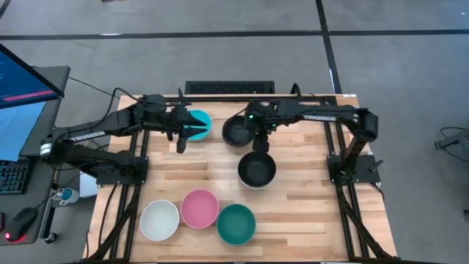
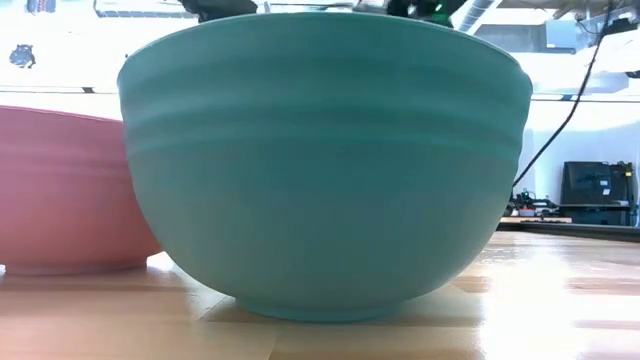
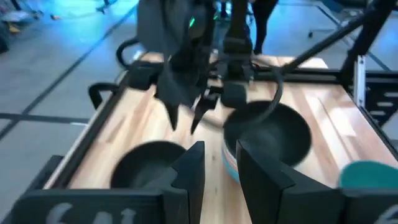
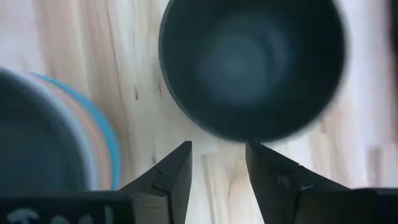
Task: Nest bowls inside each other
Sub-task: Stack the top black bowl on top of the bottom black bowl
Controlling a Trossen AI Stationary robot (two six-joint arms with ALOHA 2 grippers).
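In the high view a cyan bowl stands on its base at the far left, and a single black bowl stands beside it. Nearer lies a stack topped by a black bowl; the left wrist view shows cyan and orange rims under it. White, pink and dark teal bowls stand along the near edge. My left gripper is open high above the table. My right gripper is open, pointing down above the table between the single black bowl and the stack.
A keyboard lies just beyond the table's far edge. A monitor stands to the left, off the table. Bare wood lies to the right of the teal bowl. In the low view the teal bowl and the pink bowl block most of what lies behind them.
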